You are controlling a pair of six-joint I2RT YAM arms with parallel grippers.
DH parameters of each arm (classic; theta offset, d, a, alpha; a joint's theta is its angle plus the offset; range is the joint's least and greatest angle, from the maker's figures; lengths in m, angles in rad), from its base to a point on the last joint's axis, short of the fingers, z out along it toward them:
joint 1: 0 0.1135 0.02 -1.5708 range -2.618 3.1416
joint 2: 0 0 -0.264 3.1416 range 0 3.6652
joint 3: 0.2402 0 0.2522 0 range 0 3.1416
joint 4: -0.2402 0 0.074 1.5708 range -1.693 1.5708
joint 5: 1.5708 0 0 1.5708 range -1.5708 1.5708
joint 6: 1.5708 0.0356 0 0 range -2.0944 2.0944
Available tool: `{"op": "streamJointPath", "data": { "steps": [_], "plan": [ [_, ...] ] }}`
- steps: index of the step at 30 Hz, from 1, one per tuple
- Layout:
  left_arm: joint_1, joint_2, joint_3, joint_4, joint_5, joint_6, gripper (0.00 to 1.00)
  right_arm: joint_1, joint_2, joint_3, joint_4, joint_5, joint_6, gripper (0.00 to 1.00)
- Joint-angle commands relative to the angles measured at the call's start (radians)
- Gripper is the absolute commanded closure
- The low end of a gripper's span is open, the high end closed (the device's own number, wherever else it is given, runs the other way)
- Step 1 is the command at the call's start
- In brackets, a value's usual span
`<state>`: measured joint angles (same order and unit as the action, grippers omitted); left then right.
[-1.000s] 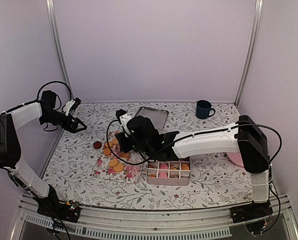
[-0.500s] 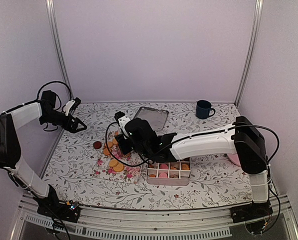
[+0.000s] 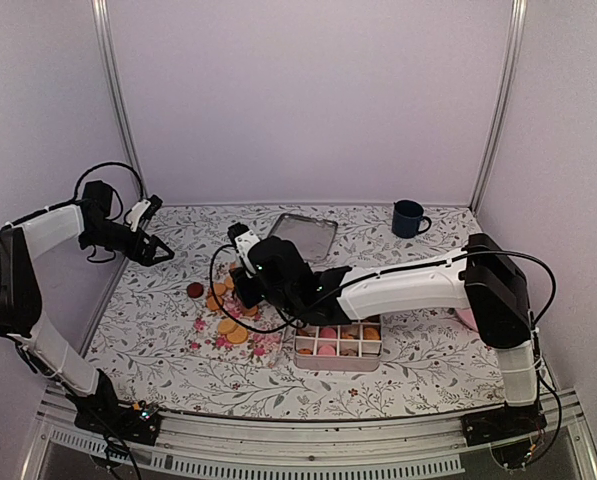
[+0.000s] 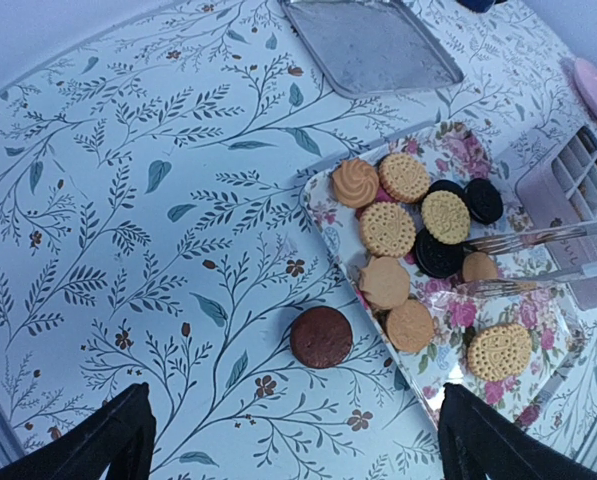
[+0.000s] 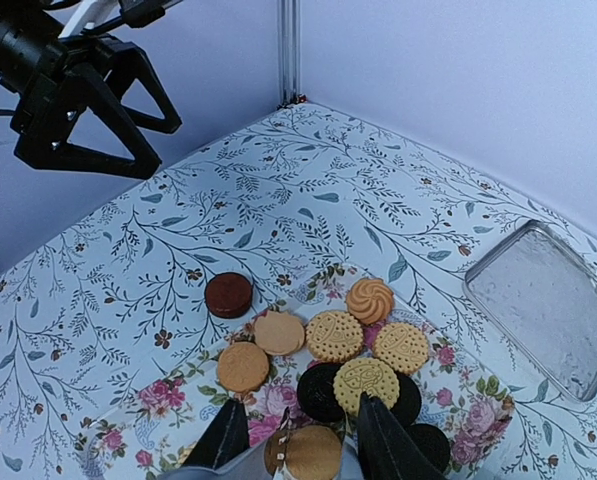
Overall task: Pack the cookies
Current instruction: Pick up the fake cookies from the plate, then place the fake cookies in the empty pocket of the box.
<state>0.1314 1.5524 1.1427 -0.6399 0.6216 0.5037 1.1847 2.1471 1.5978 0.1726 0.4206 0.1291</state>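
Observation:
Several golden and black cookies (image 5: 335,335) lie on a floral plate (image 5: 163,395). One brown cookie (image 4: 321,337) sits alone on the table just left of it. My right gripper (image 5: 296,408) is low over the plate's middle. Its fingers (image 5: 223,440) stand close on either side of a golden cookie (image 5: 313,455); contact does not show. My left gripper (image 4: 293,425) hovers wide open and empty at the far left (image 3: 158,250), above the brown cookie. A compartment box (image 3: 338,365) right of the plate holds pink and golden cookies.
A metal tray (image 3: 303,235) lies behind the floral plate. A dark blue mug (image 3: 408,217) stands at the back right. A big pink plate (image 3: 468,318) shows partly behind the right arm. Enclosure walls close off the left, the back and the right.
My right gripper has shifted slightly left over the floral plate and its fingers have drawn closer around the golden cookie. The left arm has not moved.

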Motion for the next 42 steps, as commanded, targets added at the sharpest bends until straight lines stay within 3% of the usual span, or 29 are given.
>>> {"op": "streamJointPath", "data": {
  "steps": [1, 7, 13, 27, 42],
  "plan": [
    [0.008, 0.006, 0.0, 0.013, 0.021, -0.005, 0.01, 0.004, -0.036, -0.018, 0.008, 0.036, -0.017, 0.7],
    [0.008, 0.011, 0.002, 0.012, 0.01, -0.008, 0.01, 0.004, -0.179, -0.086, 0.017, -0.001, -0.013, 0.72],
    [0.01, 0.011, 0.011, 0.014, -0.001, -0.007, 0.01, 0.005, -0.41, -0.261, -0.027, -0.051, 0.029, 0.72],
    [0.009, 0.03, 0.014, 0.026, 0.016, -0.031, 0.01, 0.004, -0.967, -0.586, -0.507, -0.02, 0.304, 0.72],
    [0.007, 0.041, 0.03, 0.013, 0.042, -0.044, 0.01, 0.004, -1.024, -0.64, -0.601, 0.058, 0.33, 0.71]
  ]
}}
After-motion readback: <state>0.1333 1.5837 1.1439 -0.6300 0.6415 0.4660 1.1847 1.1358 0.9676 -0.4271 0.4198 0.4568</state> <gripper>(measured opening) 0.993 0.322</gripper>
